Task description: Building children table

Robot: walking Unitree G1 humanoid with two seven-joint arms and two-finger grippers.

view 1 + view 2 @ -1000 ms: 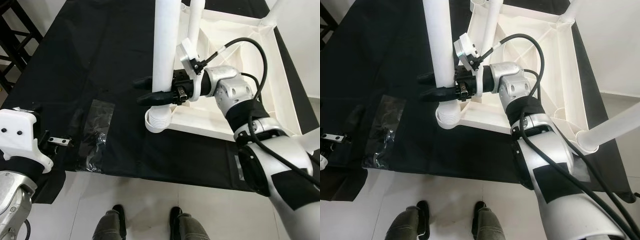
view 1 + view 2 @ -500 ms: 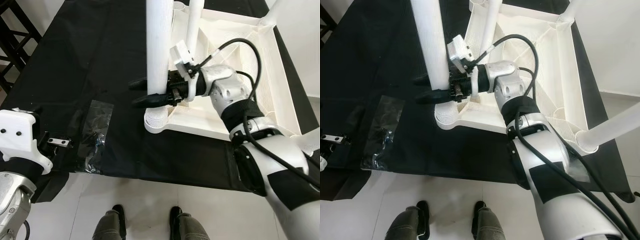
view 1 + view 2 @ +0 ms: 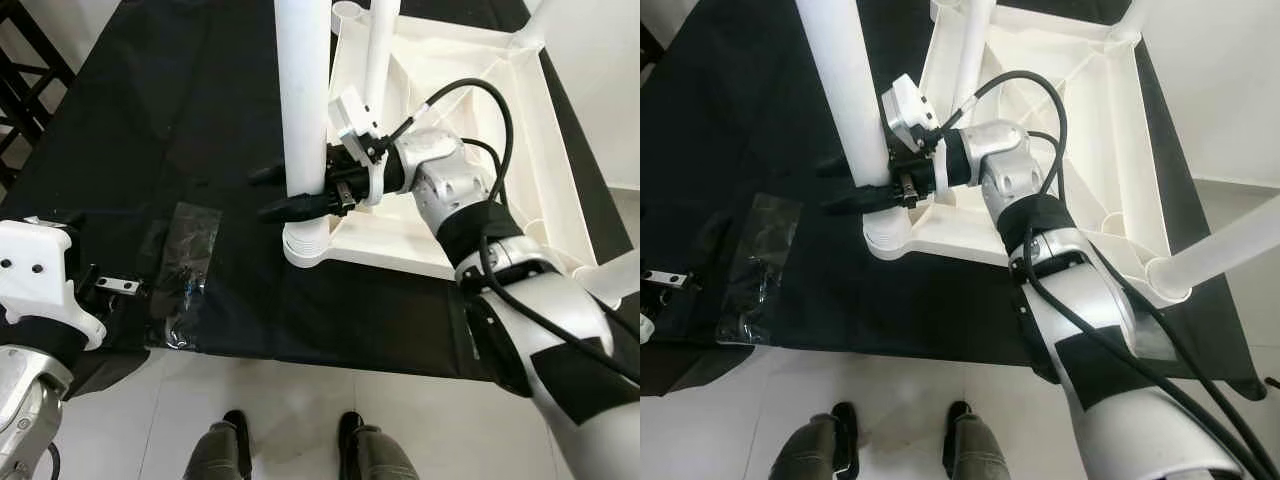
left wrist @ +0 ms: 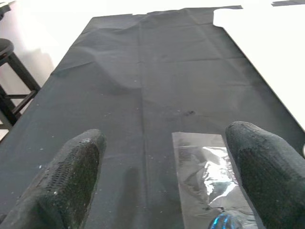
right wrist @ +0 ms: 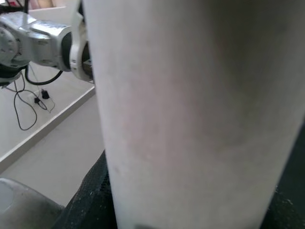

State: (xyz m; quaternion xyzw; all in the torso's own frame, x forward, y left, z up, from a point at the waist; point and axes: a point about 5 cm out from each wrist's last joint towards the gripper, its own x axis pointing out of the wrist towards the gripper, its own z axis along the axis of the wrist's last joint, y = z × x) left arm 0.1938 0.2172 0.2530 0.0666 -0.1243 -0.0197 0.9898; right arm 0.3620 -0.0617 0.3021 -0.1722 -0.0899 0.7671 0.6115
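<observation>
**Right gripper clamped on an upright table leg**

Nearest, at six o'clock in the head views, a person's two feet (image 3: 290,455) stand on the pale floor (image 3: 420,420) at the edge of a black cloth (image 3: 190,120). At eight o'clock the left gripper (image 4: 167,176) hangs low over the cloth with its fingers (image 4: 71,171) spread wide and nothing between them; a clear plastic bag (image 3: 185,270) of small parts lies flat on the cloth just ahead of it.

Toward the centre, the right gripper (image 3: 290,192) reaches in from three o'clock and is closed around a white table leg (image 3: 303,100), one black finger on each side of the tube. The leg stands upright, its ribbed foot end seated in the near corner socket (image 3: 305,245) of the overturned white tabletop (image 3: 470,130).

Farther off, at twelve o'clock, a second leg (image 3: 380,50) rises from the tabletop, and black chair legs (image 3: 25,70) show at ten o'clock.
</observation>
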